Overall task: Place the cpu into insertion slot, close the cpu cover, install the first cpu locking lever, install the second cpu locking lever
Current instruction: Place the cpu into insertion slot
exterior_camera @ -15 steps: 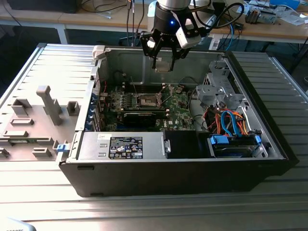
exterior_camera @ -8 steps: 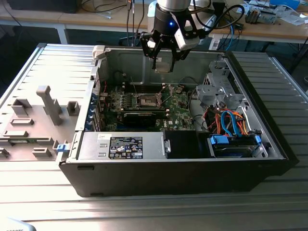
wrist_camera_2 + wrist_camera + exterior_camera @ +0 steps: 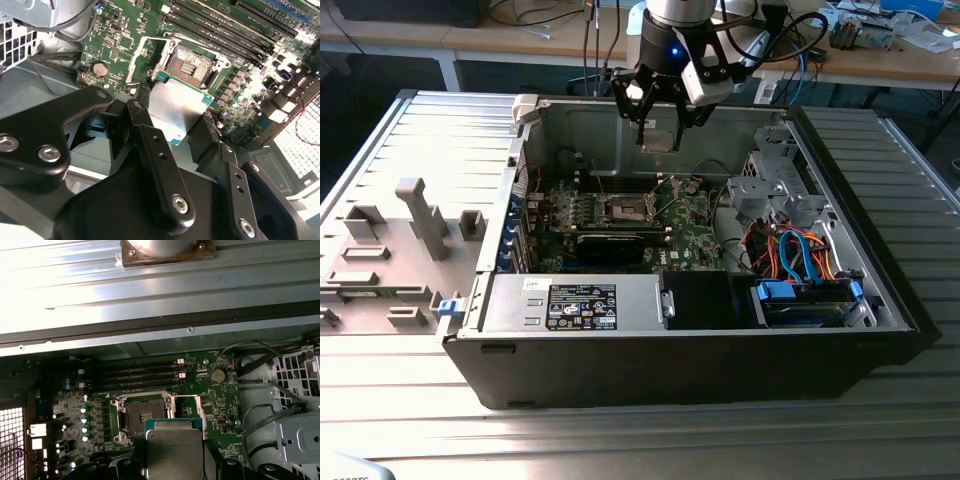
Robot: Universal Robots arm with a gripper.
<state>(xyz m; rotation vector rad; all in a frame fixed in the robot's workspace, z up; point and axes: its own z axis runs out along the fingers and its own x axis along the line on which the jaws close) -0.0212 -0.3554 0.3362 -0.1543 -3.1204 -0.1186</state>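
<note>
End effector (image 3: 658, 128), upper centre of the exterior view: closed on the cpu (image 3: 176, 109) by two opposite edges, above the empty insertion slot (image 3: 628, 208) at centre frame. Cpu judged light, stiff, thin, probably fragile underneath; best gripped by its edges. Computer case (image 3: 720, 350) on worktop (image 3: 620, 440).

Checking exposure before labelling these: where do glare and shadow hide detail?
Second wrist view: the motherboard washes out to white near the mesh, and the cpu carries a soft sheen. First wrist view: the ribbed metal surface glares, while the motherboard lies in shade. Exterior view: the computer case is dim inside.
</note>
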